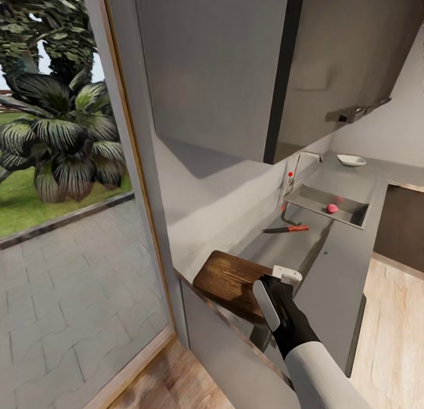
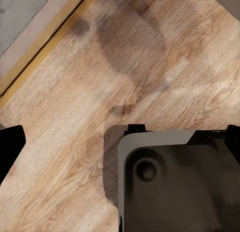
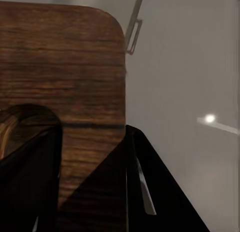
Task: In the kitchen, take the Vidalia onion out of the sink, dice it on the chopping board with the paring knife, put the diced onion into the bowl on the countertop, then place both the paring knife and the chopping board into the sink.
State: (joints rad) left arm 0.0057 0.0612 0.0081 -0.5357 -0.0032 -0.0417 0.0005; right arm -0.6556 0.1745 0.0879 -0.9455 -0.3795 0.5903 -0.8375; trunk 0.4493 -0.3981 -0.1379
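- Small pinkish-red onion [image 1: 333, 208] in steel sink [image 1: 353, 216]; nothing diced (all steps left).
- Red-handled knife [image 1: 287, 228] on grey surface [image 1: 338, 273].
- Right hand [image 1: 287, 275] at brown wooden board [image 1: 232, 282], fingers closed on its edge, holding it.

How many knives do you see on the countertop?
1. The paring knife with its red handle lies on the countertop, between the chopping board and the sink. Others may be hidden beyond the picture.

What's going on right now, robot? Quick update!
Right gripper at board edge, holding it. Onion in sink. Knife on counter between. Nothing blocking.
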